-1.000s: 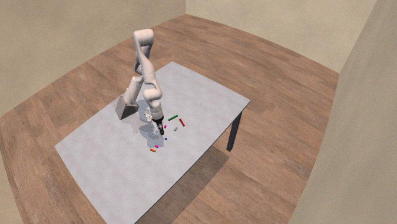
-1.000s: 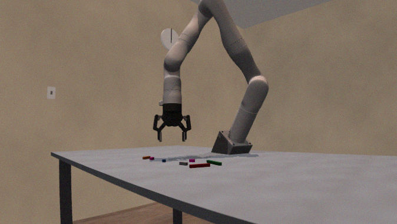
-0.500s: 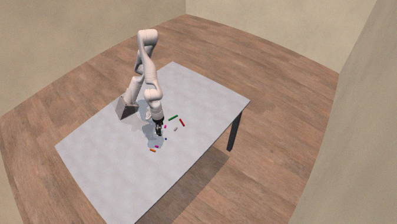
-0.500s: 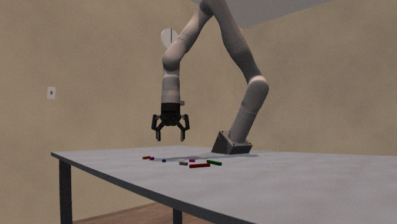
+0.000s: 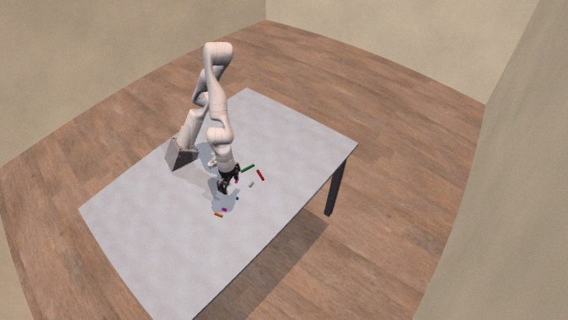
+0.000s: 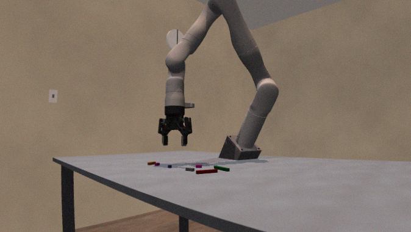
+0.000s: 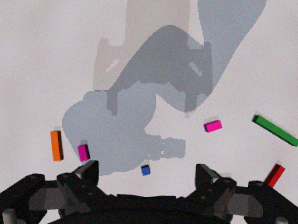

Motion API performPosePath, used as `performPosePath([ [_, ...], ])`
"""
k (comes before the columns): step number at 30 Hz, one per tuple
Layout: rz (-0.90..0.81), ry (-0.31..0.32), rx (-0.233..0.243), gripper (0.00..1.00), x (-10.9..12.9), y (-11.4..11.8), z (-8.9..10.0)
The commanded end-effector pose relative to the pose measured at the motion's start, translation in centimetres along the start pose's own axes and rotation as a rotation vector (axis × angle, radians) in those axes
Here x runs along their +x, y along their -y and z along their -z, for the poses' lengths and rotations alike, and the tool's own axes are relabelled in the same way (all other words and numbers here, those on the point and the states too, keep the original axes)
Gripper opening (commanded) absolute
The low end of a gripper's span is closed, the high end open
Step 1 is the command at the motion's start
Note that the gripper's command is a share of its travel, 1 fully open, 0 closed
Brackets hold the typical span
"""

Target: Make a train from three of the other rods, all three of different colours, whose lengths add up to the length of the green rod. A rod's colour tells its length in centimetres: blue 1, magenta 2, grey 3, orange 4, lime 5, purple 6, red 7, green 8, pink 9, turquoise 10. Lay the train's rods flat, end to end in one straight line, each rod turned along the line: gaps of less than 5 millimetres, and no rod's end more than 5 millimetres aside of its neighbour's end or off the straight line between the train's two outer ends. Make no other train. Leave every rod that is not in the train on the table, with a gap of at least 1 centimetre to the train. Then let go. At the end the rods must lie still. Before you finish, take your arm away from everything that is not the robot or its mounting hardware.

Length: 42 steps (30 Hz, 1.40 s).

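My gripper (image 6: 174,140) hangs open and empty well above the table; it also shows in the overhead view (image 5: 223,187) and in the wrist view (image 7: 147,179). Below it lie the rods, all flat and apart. The green rod (image 5: 247,168) (image 6: 221,168) (image 7: 274,129) lies near the red rod (image 5: 260,174) (image 6: 207,171) (image 7: 274,175). A grey rod (image 5: 251,184) (image 6: 189,169) lies between them and the blue rod (image 5: 237,198) (image 6: 169,166) (image 7: 145,169). One magenta rod (image 5: 236,181) (image 6: 198,166) (image 7: 213,125) is near the gripper. A second magenta rod (image 5: 224,209) (image 6: 157,164) (image 7: 83,152) lies beside the orange rod (image 5: 218,215) (image 6: 151,163) (image 7: 56,145).
The arm's base (image 5: 181,155) (image 6: 239,149) stands on the table behind the rods. The table's right edge (image 5: 295,219) runs well beyond the red rod.
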<state>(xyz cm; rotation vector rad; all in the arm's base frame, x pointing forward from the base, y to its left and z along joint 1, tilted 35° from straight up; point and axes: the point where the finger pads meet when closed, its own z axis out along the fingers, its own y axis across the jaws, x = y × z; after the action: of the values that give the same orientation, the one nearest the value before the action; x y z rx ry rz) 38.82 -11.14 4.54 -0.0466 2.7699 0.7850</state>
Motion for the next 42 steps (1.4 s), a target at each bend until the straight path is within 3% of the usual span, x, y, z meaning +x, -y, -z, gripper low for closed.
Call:
performPosePath([
  [1,-0.030,-0.005,0.003,1.00,-0.3,-0.2,0.0],
  [15,-0.501,-0.006,0.004,1.00,-1.0,0.0,0.1],
  [32,-0.913,-0.008,0.005,1.00,-1.7,0.1,0.2],
  [42,-1.073,-0.009,0.006,1.00,-2.0,0.1,0.2],
])
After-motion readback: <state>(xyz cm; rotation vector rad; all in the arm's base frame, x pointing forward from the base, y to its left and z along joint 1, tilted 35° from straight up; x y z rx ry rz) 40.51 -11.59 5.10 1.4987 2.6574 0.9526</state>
